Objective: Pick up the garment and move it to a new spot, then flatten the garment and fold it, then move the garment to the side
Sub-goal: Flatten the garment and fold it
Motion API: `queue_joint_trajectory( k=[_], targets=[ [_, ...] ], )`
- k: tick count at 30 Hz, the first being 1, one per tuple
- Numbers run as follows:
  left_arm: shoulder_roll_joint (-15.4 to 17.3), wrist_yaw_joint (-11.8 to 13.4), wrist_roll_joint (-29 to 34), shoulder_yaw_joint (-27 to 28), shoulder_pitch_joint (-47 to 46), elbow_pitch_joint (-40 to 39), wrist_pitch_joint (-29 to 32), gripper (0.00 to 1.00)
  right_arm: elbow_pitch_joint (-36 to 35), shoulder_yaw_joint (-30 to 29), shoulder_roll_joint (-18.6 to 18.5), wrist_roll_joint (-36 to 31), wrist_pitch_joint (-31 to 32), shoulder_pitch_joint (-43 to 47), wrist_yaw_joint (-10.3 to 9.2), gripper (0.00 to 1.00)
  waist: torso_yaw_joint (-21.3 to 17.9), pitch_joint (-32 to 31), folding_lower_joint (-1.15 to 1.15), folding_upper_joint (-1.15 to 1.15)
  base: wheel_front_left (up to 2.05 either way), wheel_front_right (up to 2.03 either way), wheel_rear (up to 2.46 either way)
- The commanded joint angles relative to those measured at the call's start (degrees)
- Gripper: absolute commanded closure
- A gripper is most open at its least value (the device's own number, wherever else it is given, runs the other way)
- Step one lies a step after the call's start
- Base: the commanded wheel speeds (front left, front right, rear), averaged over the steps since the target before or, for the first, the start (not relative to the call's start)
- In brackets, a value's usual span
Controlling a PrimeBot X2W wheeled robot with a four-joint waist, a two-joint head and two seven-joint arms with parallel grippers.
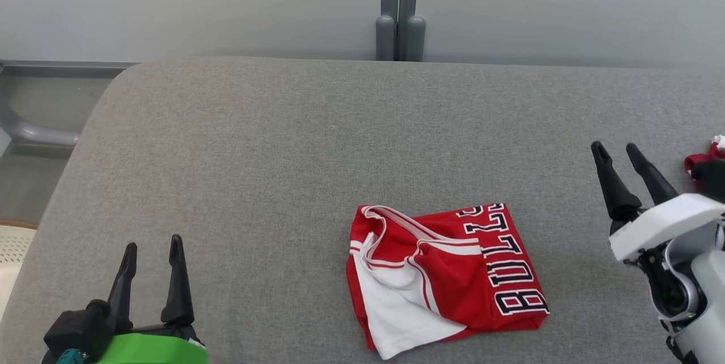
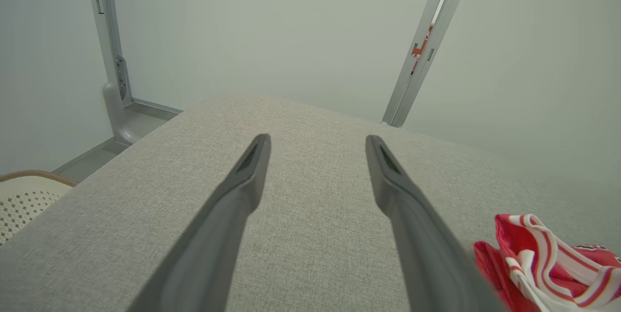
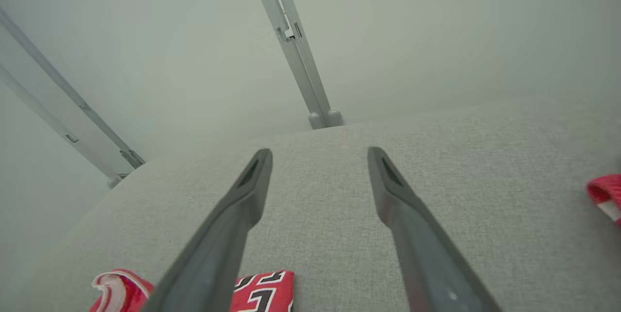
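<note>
Shirt: The garment (image 1: 447,279) is a red and white sports shirt. Its big black letters have white edges and spell BULLS.
Shape: It is folded into a small, lumpy square. A white part shows at the lower left and striped edges at the top left. The letters run down the right side.
Where: It lies flat on the grey table (image 1: 255,143), near the front edge and a bit right of the middle.
Left hand: The left gripper (image 1: 153,242) is at the lower left, well apart from the shirt. Its two dark fingers are spread wide and hold nothing.
Right hand: The right gripper (image 1: 615,147) is off to the right, farther back than the shirt. Its fingers are wide too, with only table between them.
Other cloth: A small red and white cloth (image 1: 702,159) sits at the far right.
In the way: The right arm hides part of that small cloth.
Basket: A white basket (image 1: 11,251) with little holes stands beside the table's left side.
Post: A grey post (image 1: 399,13) stands behind the table, against a pale wall (image 1: 198,1).
</note>
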Motion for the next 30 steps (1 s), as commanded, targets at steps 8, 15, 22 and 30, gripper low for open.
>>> queue_joint_trajectory(
  k=[8,15,22,30],
  targets=[
    [0.7,0.5,0.7,0.6,2.0,-1.9,-0.3,0.00,7.9,2.7,5.7,-5.9,1.7,2.1,0.04,1.00,1.0,-1.1,0.00,0.00,0.00,0.00,0.00],
    [0.7,0.4,0.8,0.0,1.9,-2.0,-0.3,0.00,12.3,9.1,9.7,-4.0,5.6,2.7,0.04,1.00,2.2,-1.8,0.00,0.00,0.00,0.00,0.00],
    [0.7,0.4,0.3,-0.3,1.9,-1.7,-0.2,0.00,9.6,17.8,12.1,3.1,7.4,3.8,0.05,1.00,3.3,-1.8,0.00,0.00,0.00,0.00,0.00],
    [0.6,0.6,-0.2,-0.4,1.5,-1.1,-0.3,0.00,1.3,33.0,10.4,12.7,9.8,3.1,0.04,1.00,3.2,-1.4,0.00,0.00,0.00,0.00,0.00]
  ],
)
